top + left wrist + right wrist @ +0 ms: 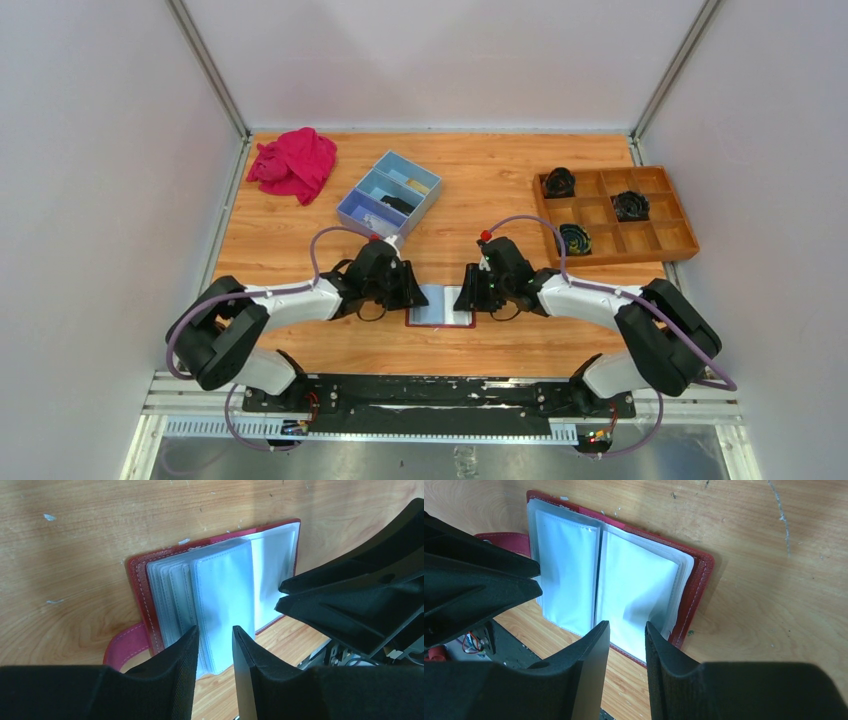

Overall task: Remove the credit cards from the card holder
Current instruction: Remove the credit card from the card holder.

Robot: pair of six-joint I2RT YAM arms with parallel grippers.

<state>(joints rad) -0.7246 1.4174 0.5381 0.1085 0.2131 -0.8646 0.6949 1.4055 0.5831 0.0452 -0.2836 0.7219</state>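
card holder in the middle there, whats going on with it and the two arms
The dark red card holder lies open and flat on the table, with its see-through sleeves facing up. The left end effector is at its left half and the right end effector at its right half, each with fingers parted over the sleeve edges. Whether either is touching a sleeve I cannot tell. No credit cards lie out on the table in these views.
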